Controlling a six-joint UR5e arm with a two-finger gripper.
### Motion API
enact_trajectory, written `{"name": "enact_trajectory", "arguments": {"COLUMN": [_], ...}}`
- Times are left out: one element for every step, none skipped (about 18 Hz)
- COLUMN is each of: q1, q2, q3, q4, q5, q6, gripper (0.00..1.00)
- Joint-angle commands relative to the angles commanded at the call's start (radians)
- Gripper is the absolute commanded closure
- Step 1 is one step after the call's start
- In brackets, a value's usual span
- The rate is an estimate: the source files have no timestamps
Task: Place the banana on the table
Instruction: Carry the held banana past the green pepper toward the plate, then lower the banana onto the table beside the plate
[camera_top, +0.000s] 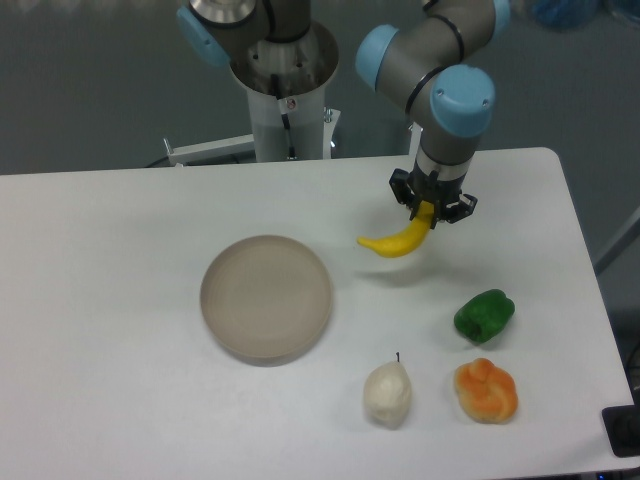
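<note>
Bright, even light; soft shadows; slightly blurry.

Plate and three toy foods, with a dark backdrop behind

A round beige plate (266, 296) sits left of centre, shallow and with nothing in it. Well to its right lies a lumpy green piece (484, 315), probably a toy pepper, though the picture is too soft to be sure. Just below that is a knobbly orange fruit (486, 390), close to the green one but apart from it. To the orange fruit's left stands a whitish pear-shaped item (387, 393) with a thin dark stem pointing up. Behind everything, a white metal bracket (208, 151) runs along the far edge. A small dark object (622, 431) is cut off at the bottom right corner.
</note>
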Motion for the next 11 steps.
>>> {"name": "enact_trajectory", "arguments": {"q1": [-0.002,-0.002,-0.002,-0.003,-0.003,-0.005,-0.005,-0.006,-0.006,-0.008,-0.009], "q2": [-0.011,-0.022,-0.031,-0.040,-0.048,-0.054,-0.055,-0.055,-0.055,-0.057,-0.058], "q3": [-0.005,-0.012,-0.012,-0.012,-0.014,-0.014,-0.012,-0.011,-0.012,-0.012,-0.012], "q4": [0.014,0.028,0.043,0.052,0.052,0.054,0.057,0.057,0.057,0.057,0.057], "q5": [0.000,0.000,-0.003,-0.003,-0.003,-0.003,-0.003,-0.003,-0.003,-0.003,-0.003], "q6": [0.000,-0.002,-0.006,-0.009,-0.009,-0.011,-0.014,-0.015,-0.014,-0.014,-0.012], "gripper": [0.68,0.68,0.68,0.68,0.68,0.68,0.67,0.67,0.67,0.67,0.67]}}
